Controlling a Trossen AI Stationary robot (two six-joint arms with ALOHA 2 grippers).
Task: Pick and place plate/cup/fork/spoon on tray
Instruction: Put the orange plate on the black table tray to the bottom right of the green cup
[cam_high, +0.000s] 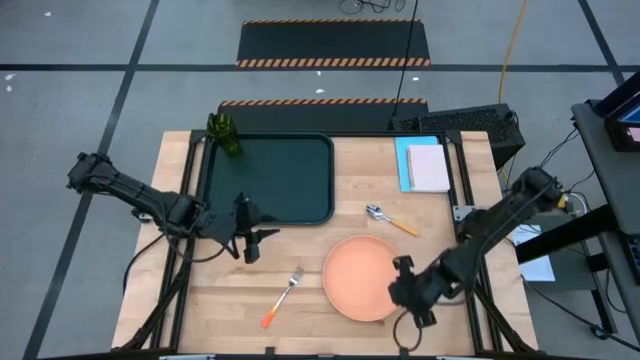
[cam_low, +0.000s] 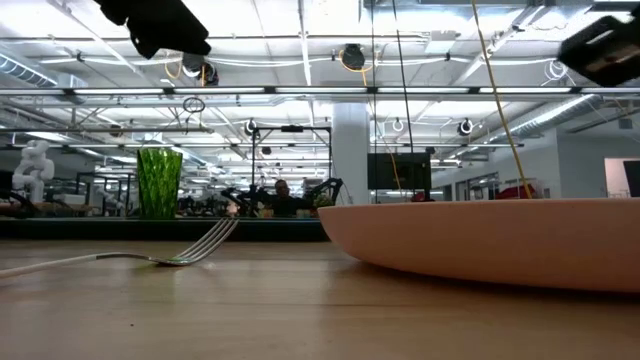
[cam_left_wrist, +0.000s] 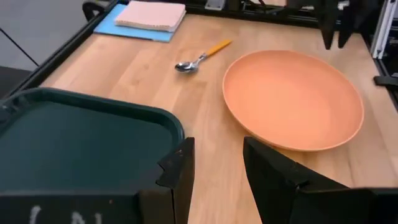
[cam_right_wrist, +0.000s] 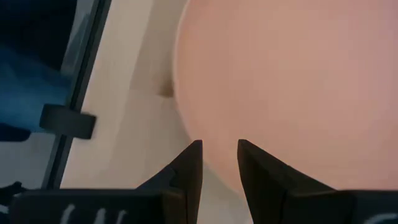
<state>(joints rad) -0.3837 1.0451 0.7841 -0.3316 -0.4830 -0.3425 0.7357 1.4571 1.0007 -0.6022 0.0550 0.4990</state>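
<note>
Nearest the lower edge of the high view: fork (cam_high: 283, 296), lower centre, bare on the table (cam_high: 330, 210), not yet placed. Just right of it, plate (cam_high: 362, 278), lower right of centre, flat on the wood, not yet placed. Right gripper (cam_high: 408, 288) at the plate's right rim, fingers parted by a narrow gap, poised at the rim in the right wrist view, nothing held; contact with the rim impossible to confirm. Higher in the frame, spoon (cam_high: 389, 219), right of centre, between plate and blue sheet (cam_high: 403, 163) with notepad (cam_high: 429, 167), not yet placed. Left gripper (cam_high: 250, 236), left of centre, just below the tray's lower edge, fingers apart and empty. Tray (cam_high: 268, 180), upper left of centre, interior bare as far as visible. Cup (cam_high: 226, 135), upper left, at the tray's far left corner; on the rim, inside it, or just outside cannot be told from above. Judged tally: cup possibly delivered, plate apparently next in hand, fork and spoon outstanding; roughly a quarter done at best. Hidden or unclear: low view blocked on its right by the plate, spoon out of sight there; tray only a dark band below the cup; fork handle blurred at the left edge; grippers cut off at the top corners; tray's left part cropped in the left wrist view.
</note>
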